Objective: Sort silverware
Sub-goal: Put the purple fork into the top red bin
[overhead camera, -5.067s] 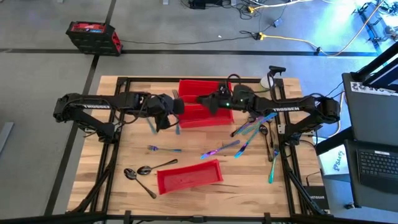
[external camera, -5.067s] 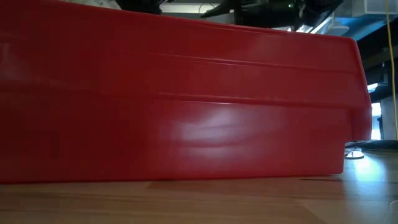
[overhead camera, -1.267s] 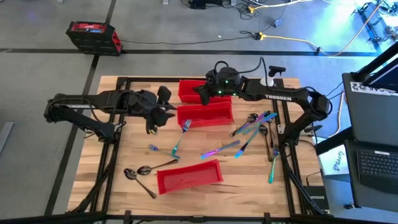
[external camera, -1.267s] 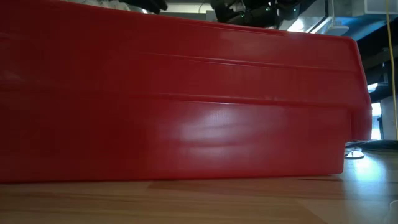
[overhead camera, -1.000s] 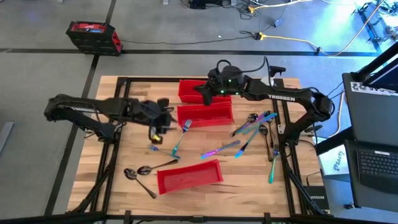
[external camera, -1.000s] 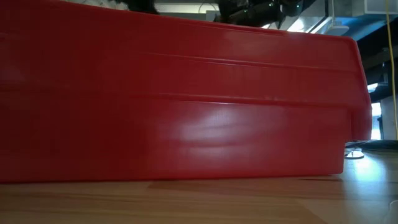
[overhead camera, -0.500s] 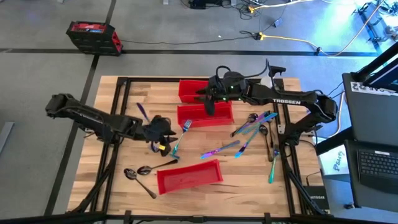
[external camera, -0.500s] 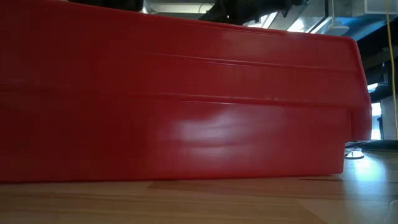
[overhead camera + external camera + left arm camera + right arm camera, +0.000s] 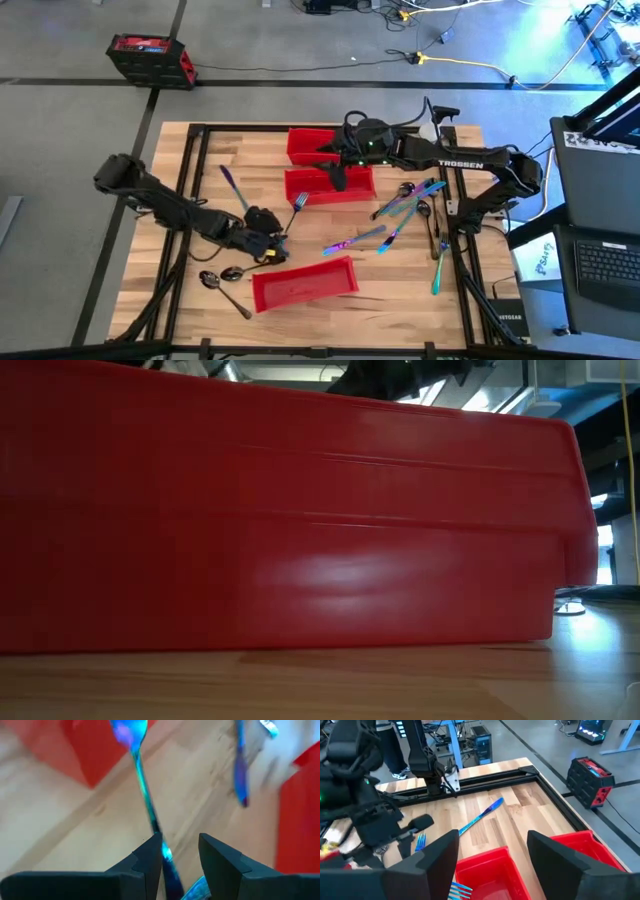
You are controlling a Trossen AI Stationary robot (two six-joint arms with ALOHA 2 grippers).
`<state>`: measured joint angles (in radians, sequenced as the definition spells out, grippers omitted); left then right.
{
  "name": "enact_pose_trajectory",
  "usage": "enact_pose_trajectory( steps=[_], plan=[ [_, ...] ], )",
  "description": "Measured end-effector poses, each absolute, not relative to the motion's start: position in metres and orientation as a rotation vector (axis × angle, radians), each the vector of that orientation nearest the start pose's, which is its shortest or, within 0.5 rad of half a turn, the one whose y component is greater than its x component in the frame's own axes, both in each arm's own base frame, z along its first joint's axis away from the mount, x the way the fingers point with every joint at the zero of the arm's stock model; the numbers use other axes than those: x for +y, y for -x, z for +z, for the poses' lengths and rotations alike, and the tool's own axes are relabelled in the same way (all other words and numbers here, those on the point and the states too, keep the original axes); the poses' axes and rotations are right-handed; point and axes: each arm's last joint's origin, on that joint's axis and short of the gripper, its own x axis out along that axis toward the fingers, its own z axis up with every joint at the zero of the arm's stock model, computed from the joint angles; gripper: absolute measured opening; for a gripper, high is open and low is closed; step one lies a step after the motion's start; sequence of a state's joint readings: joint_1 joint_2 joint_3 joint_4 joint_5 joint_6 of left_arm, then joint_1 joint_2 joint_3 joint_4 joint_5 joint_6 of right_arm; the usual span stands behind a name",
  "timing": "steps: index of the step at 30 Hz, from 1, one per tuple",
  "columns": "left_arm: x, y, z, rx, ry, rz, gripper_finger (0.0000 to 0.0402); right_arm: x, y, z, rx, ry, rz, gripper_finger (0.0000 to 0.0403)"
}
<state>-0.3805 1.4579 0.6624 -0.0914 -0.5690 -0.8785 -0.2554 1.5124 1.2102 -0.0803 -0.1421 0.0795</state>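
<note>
Left claw [image 9: 180, 852] low over a fork [image 9: 142, 790]
The fork lies diagonally on the tabletop [image 9: 200, 170], tines toward the red bin [image 9: 325, 185]; claw parted around its handle. Right claw [image 9: 492, 855] released above the bin.

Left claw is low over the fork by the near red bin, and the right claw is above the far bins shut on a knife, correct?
Not quite. The right claw is open and empty, as the right wrist view shows. The rest holds: the left claw is low over the fork near the red bin.
</note>
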Motion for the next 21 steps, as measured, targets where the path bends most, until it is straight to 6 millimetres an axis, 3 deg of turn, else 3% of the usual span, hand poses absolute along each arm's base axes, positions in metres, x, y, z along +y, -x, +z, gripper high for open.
enact_pose_trajectory(
  steps=[10,21],
  plan=[
    [-0.088,-0.254,0.134,0.659,0.398,0.598,0.0114,-0.082,-0.336,0.315,0.378,-0.154,-0.083,0.0221],
    [-0.089,-0.257,0.122,0.667,0.441,0.629,0.0111,-0.082,-0.334,0.312,0.411,-0.143,-0.081,0.0221]
  ],
)
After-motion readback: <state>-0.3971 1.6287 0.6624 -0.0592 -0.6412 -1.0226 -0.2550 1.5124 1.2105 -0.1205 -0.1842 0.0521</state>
